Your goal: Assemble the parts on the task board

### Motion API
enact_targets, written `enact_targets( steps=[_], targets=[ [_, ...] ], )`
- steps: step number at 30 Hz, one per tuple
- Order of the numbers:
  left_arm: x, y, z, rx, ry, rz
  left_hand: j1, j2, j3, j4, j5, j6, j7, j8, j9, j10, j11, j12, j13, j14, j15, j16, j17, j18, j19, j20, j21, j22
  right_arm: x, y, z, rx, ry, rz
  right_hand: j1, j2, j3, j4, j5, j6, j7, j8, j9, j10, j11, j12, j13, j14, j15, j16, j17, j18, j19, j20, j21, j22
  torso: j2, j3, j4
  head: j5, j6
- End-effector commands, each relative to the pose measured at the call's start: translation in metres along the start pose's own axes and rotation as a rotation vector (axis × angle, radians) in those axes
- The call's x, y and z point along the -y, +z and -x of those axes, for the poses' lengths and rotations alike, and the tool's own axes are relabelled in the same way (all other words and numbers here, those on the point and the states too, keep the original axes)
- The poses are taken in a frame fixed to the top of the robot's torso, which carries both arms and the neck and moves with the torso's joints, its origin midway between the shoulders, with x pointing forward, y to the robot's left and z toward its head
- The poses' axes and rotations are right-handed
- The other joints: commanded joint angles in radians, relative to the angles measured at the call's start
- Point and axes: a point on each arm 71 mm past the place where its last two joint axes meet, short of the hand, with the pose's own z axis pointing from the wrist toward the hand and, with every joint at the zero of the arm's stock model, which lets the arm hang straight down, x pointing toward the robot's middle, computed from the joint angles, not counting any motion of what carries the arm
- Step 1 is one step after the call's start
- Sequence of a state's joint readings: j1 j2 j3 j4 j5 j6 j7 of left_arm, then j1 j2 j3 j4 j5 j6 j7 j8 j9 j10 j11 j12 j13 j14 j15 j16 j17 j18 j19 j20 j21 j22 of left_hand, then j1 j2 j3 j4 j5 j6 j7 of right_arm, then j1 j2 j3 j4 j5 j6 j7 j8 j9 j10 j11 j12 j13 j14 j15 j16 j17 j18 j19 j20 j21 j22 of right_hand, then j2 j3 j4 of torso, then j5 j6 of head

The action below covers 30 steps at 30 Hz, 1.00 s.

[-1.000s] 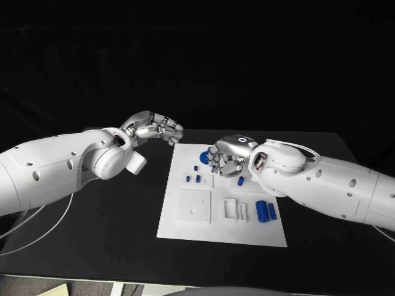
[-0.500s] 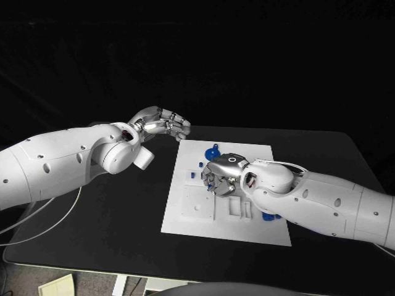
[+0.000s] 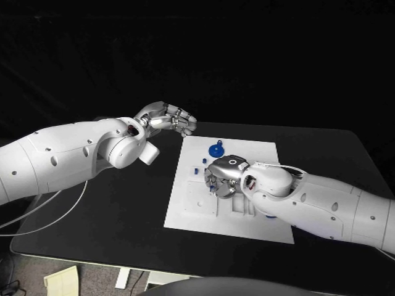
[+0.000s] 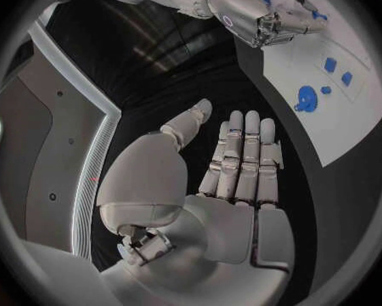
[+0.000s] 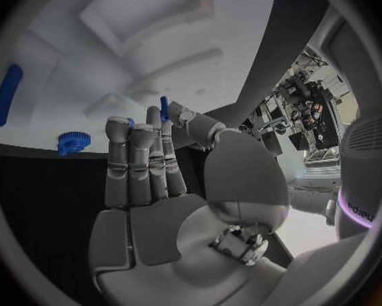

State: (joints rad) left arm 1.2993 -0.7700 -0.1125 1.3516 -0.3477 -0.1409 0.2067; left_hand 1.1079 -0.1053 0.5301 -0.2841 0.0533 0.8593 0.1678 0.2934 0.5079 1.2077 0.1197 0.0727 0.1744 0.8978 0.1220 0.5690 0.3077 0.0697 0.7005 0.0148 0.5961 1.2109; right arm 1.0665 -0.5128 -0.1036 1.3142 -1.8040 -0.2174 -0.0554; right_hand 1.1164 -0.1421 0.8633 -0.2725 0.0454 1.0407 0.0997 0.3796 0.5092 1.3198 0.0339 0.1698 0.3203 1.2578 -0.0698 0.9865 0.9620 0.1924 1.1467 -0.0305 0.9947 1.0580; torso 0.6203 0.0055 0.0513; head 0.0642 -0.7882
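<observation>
at frame centre, right hand (image 3: 224,177) over white board (image 3: 187,209), pinching small blue part (image 5: 164,107); left hand (image 3: 166,119) upper left, off board, fingers apart, holding nothing.

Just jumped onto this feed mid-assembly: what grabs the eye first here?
The right hand hangs low over the middle of the white task board; the right wrist view shows a small blue part pinched at its fingertips. The left hand hovers off the board's far left corner, fingers apart and holding nothing. A round blue gear-like part stands out at the board's far end.
</observation>
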Motion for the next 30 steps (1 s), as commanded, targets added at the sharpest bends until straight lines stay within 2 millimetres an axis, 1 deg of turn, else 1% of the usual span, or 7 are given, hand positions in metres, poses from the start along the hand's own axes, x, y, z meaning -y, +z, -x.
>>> enact_targets(
  steps=[1,6,7,23,28,30],
  targets=[
    [0.0023,0.0009,-0.0021,-0.007,-0.008,-0.018,0.002,0.006,-0.004,0.002,0.000,-0.004,0.000,0.006,-0.002,-0.004,0.000,-0.002,-0.001,0.009,0.000,-0.005,0.001,0.010,0.000,0.007,-0.004,0.000,0.0016,0.0007,-0.0018,-0.006,-0.026,-0.010,0.004,0.005,0.001,-0.007,0.003,0.002,0.001,0.006,0.001,-0.002,0.002,-0.003,0.002,0.001,-0.004,-0.004,0.001,0.069,0.001,-0.006,0.007,0.001,0.000,0.0005,-0.0002,0.004,-0.005],
    [0.0023,0.0008,-0.0022,-0.008,-0.008,-0.017,0.002,0.006,-0.004,0.002,0.000,-0.004,0.000,0.006,-0.002,-0.004,0.000,-0.002,-0.001,0.009,0.000,-0.006,0.001,0.010,0.000,0.007,-0.004,0.000,0.0015,0.0010,-0.0026,-0.007,-0.026,-0.010,0.004,0.005,0.002,-0.007,0.003,0.001,0.001,0.006,0.002,-0.002,0.002,-0.003,0.002,0.002,-0.004,-0.004,0.001,0.069,0.001,-0.007,0.008,0.001,0.000,0.0000,0.0000,0.005,-0.007],
    [0.0022,0.0008,-0.0022,-0.009,-0.008,-0.017,0.002,0.006,-0.004,0.002,0.000,-0.004,0.000,0.007,-0.002,-0.004,0.000,-0.002,-0.001,0.009,0.000,-0.006,0.002,0.010,0.000,0.007,-0.004,0.000,0.0010,0.0010,-0.0026,-0.008,-0.026,-0.009,0.004,0.005,0.002,-0.007,0.003,0.001,0.001,0.006,0.002,-0.002,0.002,-0.003,0.002,0.002,-0.004,-0.004,0.002,0.069,0.001,-0.007,0.008,0.001,0.000,-0.0002,-0.0005,0.006,-0.009],
    [0.0016,0.0004,-0.0017,-0.012,-0.009,-0.012,0.002,0.005,-0.004,0.002,0.000,-0.005,0.000,0.007,-0.002,-0.005,0.000,-0.003,-0.002,0.009,0.000,-0.008,0.003,0.010,0.000,0.007,-0.005,0.001,-0.0033,0.0018,-0.0083,-0.028,-0.024,0.001,0.004,0.005,0.002,-0.008,0.003,0.001,0.002,0.006,0.003,-0.002,0.002,-0.004,0.003,0.002,-0.004,-0.005,0.002,0.069,0.002,-0.007,0.009,0.002,-0.001,-0.0005,-0.0023,0.010,-0.015],
    [0.0016,0.0005,-0.0017,-0.013,-0.009,-0.011,0.002,0.005,-0.004,0.002,0.000,-0.005,0.000,0.007,-0.002,-0.005,0.000,-0.003,-0.002,0.009,0.000,-0.008,0.003,0.010,0.000,0.007,-0.005,0.001,-0.0034,0.0017,-0.0099,-0.037,-0.025,0.001,0.004,0.006,0.002,-0.008,0.003,0.001,0.002,0.006,0.003,-0.001,0.002,-0.004,0.003,0.002,-0.004,-0.005,0.003,0.069,0.002,-0.008,0.009,0.003,0.000,-0.0002,-0.0009,0.008,-0.018],
    [0.0015,0.0005,-0.0017,-0.013,-0.009,-0.011,0.002,0.005,-0.004,0.002,0.000,-0.006,0.000,0.007,-0.002,-0.006,0.000,-0.003,-0.002,0.009,0.000,-0.009,0.003,0.010,0.000,0.007,-0.005,0.001,-0.0034,0.0015,-0.0103,-0.039,-0.025,0.001,0.004,0.006,0.002,-0.008,0.003,0.001,0.002,0.006,0.004,-0.001,0.002,-0.004,0.004,0.003,-0.004,-0.005,0.003,0.069,0.002,-0.008,0.009,0.003,0.000,-0.0001,-0.0012,0.008,-0.018]
  ],
)
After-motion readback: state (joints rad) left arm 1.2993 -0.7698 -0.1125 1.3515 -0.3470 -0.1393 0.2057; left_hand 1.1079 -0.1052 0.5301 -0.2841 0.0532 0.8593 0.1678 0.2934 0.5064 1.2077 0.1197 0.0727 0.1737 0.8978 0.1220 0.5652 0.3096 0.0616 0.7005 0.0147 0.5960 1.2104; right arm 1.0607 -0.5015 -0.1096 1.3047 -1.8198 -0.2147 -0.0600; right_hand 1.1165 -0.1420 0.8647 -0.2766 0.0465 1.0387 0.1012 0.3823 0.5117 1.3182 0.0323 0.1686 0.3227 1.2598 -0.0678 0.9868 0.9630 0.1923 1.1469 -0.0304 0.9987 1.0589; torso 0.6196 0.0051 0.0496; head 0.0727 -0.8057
